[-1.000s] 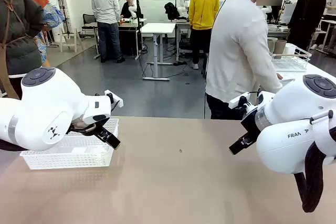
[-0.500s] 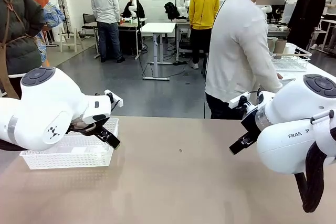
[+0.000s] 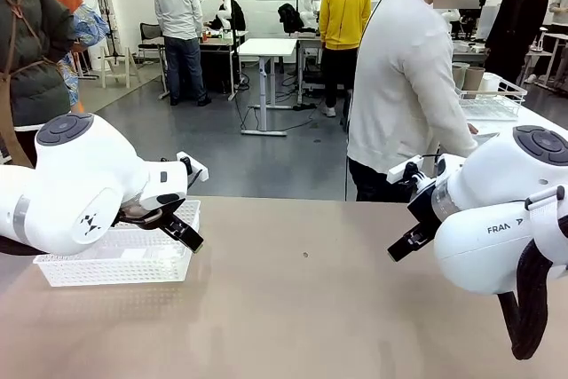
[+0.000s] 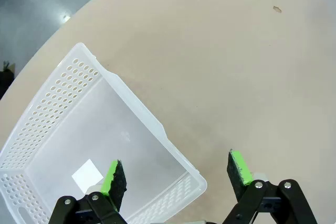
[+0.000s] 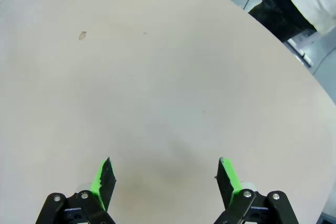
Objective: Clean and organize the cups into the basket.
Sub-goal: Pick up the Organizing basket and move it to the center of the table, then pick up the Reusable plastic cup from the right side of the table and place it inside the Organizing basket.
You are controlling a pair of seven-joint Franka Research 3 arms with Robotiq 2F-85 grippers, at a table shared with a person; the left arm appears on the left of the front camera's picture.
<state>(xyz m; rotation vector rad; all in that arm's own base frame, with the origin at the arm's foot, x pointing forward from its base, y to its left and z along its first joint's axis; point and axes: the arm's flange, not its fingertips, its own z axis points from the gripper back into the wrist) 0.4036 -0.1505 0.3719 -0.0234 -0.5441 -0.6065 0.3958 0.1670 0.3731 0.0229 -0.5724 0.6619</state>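
The basket (image 3: pixel 106 268) sits at the left end of the table (image 3: pixel 293 308), on my side, a shallow white plastic rectangle with rows of small holes through its walls. From the front I get its long side and the left gripper (image 3: pixel 180 230) hanging above its right end. The left wrist camera gives me the basket (image 4: pixel 58 103) from above: a smooth translucent floor, a rolled rim, rounded corners, and a small white square sticker (image 4: pixel 87 175) on the floor. There the left gripper (image 4: pixel 176 169) is spread wide and holds nothing, with one green pad (image 4: pixel 111 178) over the basket's inside, the other over bare table, and the basket's corner between them. The cups (image 3: pixel 470 77) are well apart from all this: two tan tapered shapes stand on a side table at far right, behind a white wire basket (image 3: pixel 493 99), too small for me to tell more. A person (image 3: pixel 404 86) in a white sweater stands at the far edge, turned toward that side table. The right gripper (image 3: pixel 404 244) hangs over the table's right part; its wrist camera shows the right gripper (image 5: pixel 164 174) just as wide and bare, above matte tan surface. A small dark speck (image 5: pixel 82 35) marks the middle of the table.
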